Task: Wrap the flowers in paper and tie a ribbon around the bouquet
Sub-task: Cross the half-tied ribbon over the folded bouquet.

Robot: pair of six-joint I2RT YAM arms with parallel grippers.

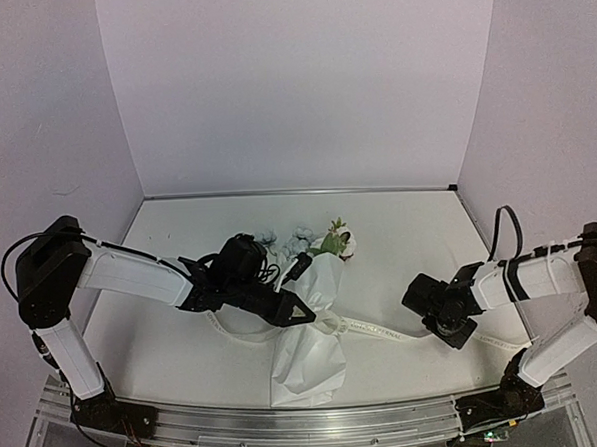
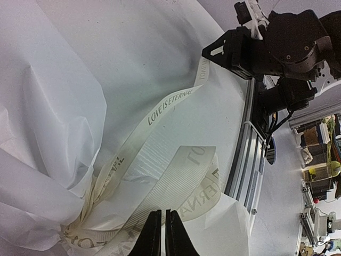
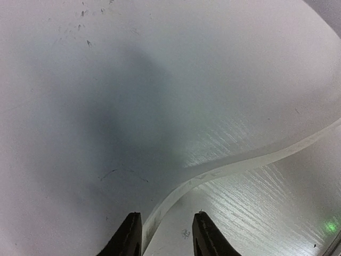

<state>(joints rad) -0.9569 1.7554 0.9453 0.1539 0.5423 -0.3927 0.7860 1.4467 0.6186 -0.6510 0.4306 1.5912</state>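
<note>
The bouquet lies mid-table: the white paper (image 1: 306, 368) is a cone with the flowers (image 1: 304, 238) at its far end. The cream lettered ribbon (image 1: 384, 331) cinches its middle and trails right. My left gripper (image 1: 309, 312) sits beside the cinch. In the left wrist view it (image 2: 162, 212) is shut, with a ribbon (image 2: 160, 138) loop caught at its tips over crinkled paper (image 2: 64, 106). My right gripper (image 1: 449, 331) hovers low over the trailing ribbon. In its wrist view the right gripper (image 3: 166, 214) is open, the ribbon (image 3: 240, 162) running on edge between the fingers, close to the left one.
An aluminium rail (image 1: 309, 423) runs along the near edge of the white table (image 1: 164, 341). Pale walls close in the back and both sides. The right arm (image 2: 287, 48) shows at the top right of the left wrist view.
</note>
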